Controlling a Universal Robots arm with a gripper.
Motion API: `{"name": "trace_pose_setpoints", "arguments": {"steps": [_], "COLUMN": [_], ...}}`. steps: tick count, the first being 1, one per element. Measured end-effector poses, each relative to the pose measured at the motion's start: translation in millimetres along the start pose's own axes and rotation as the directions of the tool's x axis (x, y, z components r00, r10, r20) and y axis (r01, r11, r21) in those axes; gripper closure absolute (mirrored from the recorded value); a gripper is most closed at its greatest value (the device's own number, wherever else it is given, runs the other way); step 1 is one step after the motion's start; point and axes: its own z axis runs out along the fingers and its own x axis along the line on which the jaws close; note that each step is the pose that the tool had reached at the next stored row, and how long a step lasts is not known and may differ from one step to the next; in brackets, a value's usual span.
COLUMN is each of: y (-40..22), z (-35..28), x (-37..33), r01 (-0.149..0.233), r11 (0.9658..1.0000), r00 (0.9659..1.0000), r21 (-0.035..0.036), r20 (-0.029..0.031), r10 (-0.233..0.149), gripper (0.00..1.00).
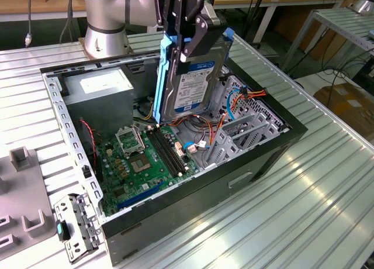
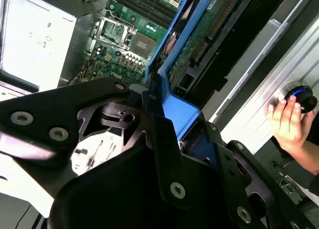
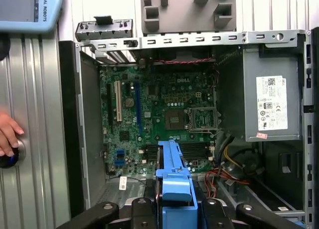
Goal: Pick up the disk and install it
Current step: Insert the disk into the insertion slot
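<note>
My pincer (image 1: 188, 44) grips the disk (image 1: 197, 85) by its blue bracket, upper centre of the exterior view. Disk hangs on edge directly beneath me, long axis near vertical, lower end over the motherboard (image 1: 140, 158) inside the open case (image 1: 58, 111).

Silver-grey cylindrical arm (image 1: 105, 14) carries a black angular claw (image 1: 186, 44) studded with round silver screws (image 2: 59, 134)
</note>
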Motion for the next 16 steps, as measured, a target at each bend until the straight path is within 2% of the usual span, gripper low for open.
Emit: {"name": "trace_pose_setpoints", "arguments": {"steps": [4, 6, 11, 16], "y": [-3.4, -5.4, -8.5, -8.9], "z": [0.3, 0.6, 1.0, 1.1], "x": [8.7, 15.4, 25.4, 26.7], "r01": [0.000, 0.000, 0.000, 0.000], "r11": [1.0000, 1.0000, 1.0000, 1.0000], "r00": [1.0000, 1.0000, 1.0000, 1.0000], "r21": [0.0000, -0.0001, 0.0000, 0.0000], "r20": [-0.0002, -0.0003, -0.0007, -0.0015], "r10": [0.000, 0.000, 0.000, 0.000], "gripper": [0.63, 0.63, 0.63, 0.63]}}
